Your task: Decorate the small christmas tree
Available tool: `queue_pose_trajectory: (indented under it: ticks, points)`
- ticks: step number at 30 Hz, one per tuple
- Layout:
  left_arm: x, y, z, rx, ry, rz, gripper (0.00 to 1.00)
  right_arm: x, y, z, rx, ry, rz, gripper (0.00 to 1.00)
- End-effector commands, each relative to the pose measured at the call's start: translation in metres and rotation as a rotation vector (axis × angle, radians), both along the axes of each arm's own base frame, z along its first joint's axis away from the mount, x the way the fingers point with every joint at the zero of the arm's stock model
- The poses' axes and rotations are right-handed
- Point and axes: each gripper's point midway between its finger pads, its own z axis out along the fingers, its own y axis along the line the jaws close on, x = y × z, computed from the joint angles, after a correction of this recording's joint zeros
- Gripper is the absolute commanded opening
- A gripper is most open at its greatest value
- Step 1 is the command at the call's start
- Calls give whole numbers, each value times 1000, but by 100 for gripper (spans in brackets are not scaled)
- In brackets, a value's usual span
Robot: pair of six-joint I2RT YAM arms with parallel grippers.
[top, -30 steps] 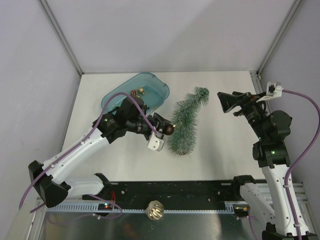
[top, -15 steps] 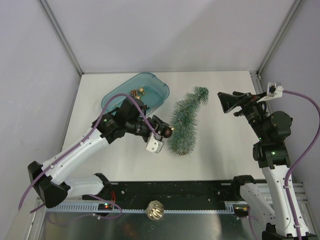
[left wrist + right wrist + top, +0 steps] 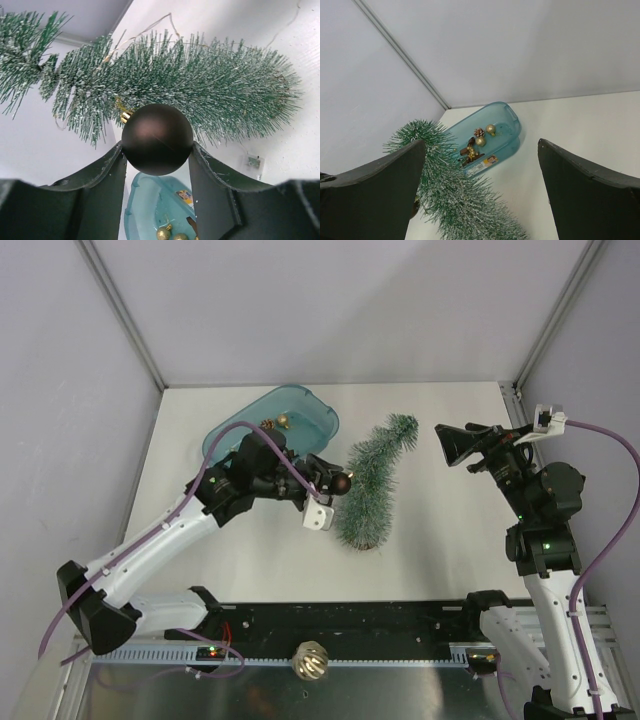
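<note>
The small christmas tree [image 3: 372,483] stands mid-table, frosted green, its bent tip leaning toward the back right; it also shows in the left wrist view [image 3: 200,85] and the right wrist view [image 3: 450,195]. My left gripper [image 3: 338,483] is shut on a dark brown bauble [image 3: 157,138] with a gold cap, held right against the tree's left side. My right gripper [image 3: 452,447] is open and empty, hovering right of the tree's tip.
A teal tub [image 3: 310,410] at the back left holds gold baubles [image 3: 491,129], a pine cone [image 3: 479,132] and a brown star-shaped ornament [image 3: 470,152]. A gold ball ornament [image 3: 311,661] lies on the metal rail at the near edge.
My left gripper has carried the dark bauble slightly back and right, closer into the tree's side. The right arm has not moved.
</note>
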Motion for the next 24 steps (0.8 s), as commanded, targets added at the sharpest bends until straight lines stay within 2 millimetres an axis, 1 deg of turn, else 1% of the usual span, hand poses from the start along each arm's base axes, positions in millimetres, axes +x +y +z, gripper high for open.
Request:
queue_pose_trajectory:
  ticks: [1, 4, 6, 14, 24]
  points:
    - [10, -8, 9, -60, -7, 39, 0, -5, 1, 14, -3, -59, 9, 99]
    - [10, -7, 4, -59, 11, 48, 0, -5, 1, 14, -4, -61, 9, 99]
    - [8, -4, -3, -50, 26, 53, 0, -6, 1, 15, -4, -64, 9, 99]
    - [3, 12, -25, -36, 88, 89, 0, -4, 2, 14, -4, -64, 12, 99]
    - [-7, 19, -40, -49, 137, 93, 0, -3, 2, 16, 5, -65, 17, 99]
